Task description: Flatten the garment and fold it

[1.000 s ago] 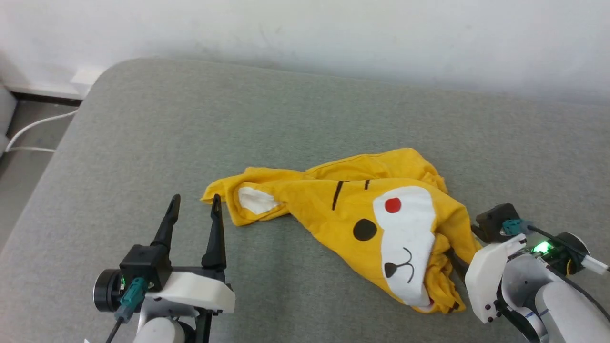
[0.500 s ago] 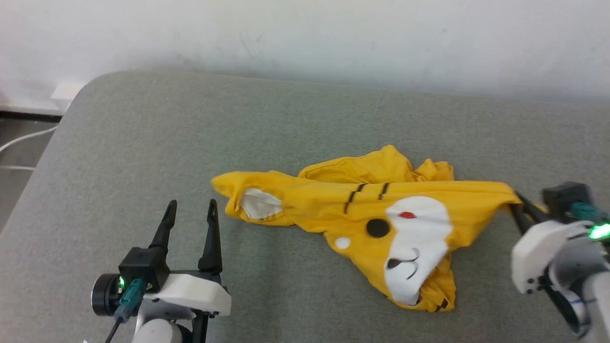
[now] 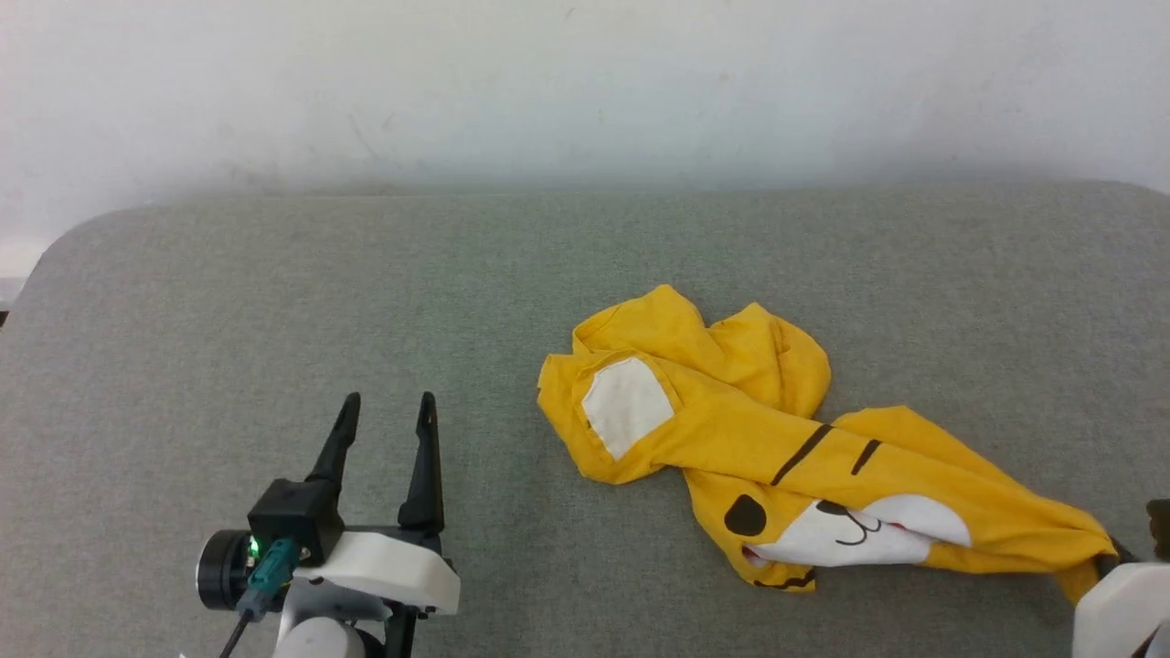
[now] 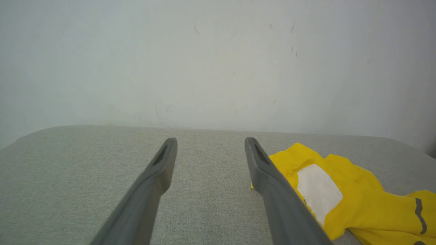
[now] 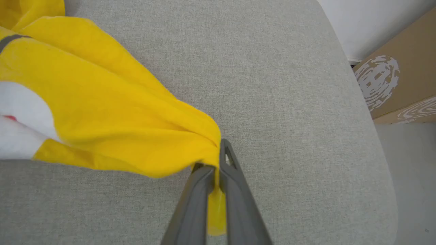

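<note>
Pulled rightward, the garment (image 3: 731,439) is pinched by right end effector (image 5: 216,160), left end effector (image 3: 388,402) spread

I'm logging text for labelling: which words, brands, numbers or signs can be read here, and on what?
None can be read.
The garment bears only a cartoon face print, with no letters.
The cardboard box carries white swirled marks: a pattern, not legible text.
</note>
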Motion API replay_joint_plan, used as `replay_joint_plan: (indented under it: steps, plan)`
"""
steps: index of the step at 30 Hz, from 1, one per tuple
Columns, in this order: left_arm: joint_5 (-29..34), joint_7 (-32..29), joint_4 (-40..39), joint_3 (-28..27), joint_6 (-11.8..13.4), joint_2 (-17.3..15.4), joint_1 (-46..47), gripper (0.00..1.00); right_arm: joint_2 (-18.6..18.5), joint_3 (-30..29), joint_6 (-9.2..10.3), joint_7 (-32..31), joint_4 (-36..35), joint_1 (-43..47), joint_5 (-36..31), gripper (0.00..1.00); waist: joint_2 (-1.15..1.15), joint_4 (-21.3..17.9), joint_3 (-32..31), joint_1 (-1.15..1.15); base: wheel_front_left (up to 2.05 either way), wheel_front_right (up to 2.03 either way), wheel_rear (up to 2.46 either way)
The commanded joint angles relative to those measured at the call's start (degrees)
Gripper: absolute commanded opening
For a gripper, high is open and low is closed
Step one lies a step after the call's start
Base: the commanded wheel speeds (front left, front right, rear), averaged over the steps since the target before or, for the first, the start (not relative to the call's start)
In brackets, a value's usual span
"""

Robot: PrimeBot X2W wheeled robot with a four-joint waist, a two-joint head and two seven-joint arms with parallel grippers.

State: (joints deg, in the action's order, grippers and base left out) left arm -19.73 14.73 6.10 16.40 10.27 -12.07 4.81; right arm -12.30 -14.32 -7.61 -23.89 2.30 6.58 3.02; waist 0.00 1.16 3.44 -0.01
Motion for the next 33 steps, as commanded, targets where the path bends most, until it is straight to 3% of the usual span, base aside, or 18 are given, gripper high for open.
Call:
replay_joint_plan:
  steps: [1,5,9,17,26,29,30,31,33]
  plan:
    - [-0.1,0.2,0.4,0.2,-0.6,0.2,0.5,1.0,0.7,0.6,0.12,1.3,0.1,-0.4,0.1,1.0,0.0,-0.5,0.4,0.01,0.0,0.0,0.0]
    - [-0.2,-0.2,1.2,0.9,-1.2,0.1,0.7,1.0,1.6,2.9,0.12,3.5,-1.1,-1.8,2.0,1.0,0.0,-1.2,0.6,0.01,0.0,0.0,0.0]
    - [-0.7,-2.7,1.9,2.7,-2.5,0.4,1.3,1.0,1.4,7.5,0.12,5.4,-6.5,-3.4,5.9,1.0,0.0,-2.2,0.9,0.01,0.0,0.0,0.0]
    - [-2.5,-16.9,4.4,8.5,-6.2,1.7,6.6,1.0,1.7,10.2,0.12,10.7,-15.4,-5.4,9.1,1.0,0.0,-4.6,4.2,0.01,0.0,0.0,0.0]
    - [-0.3,-26.1,13.0,8.5,-3.3,1.6,17.9,1.0,3.6,11.2,0.12,14.9,-12.3,-5.7,5.2,1.0,0.0,-7.6,8.5,0.01,0.0,0.0,0.0]
    - [-0.8,-28.3,16.1,9.1,-4.3,1.6,19.6,1.0,4.2,11.7,0.12,15.8,-11.2,-5.9,4.7,1.0,0.0,-8.1,9.3,0.01,0.0,0.0,0.0]
    - [-1.0,-28.9,16.8,9.4,-5.0,1.5,19.9,0.24,4.4,11.8,0.12,16.0,-10.8,-6.0,4.6,1.0,0.0,-8.2,9.4,0.01,0.0,0.0,0.0]
    - [-1.1,-28.8,17.2,9.6,-5.5,1.3,20.1,0.0,4.5,11.9,0.12,16.2,-10.4,-6.0,4.5,1.0,0.0,-8.2,9.5,0.01,0.0,0.0,0.0]
    - [-1.9,-27.2,17.1,8.9,-5.9,1.3,20.2,0.0,4.6,11.9,0.12,16.5,-9.6,-6.1,4.4,1.0,0.0,-8.0,9.4,0.01,0.0,0.0,0.0]
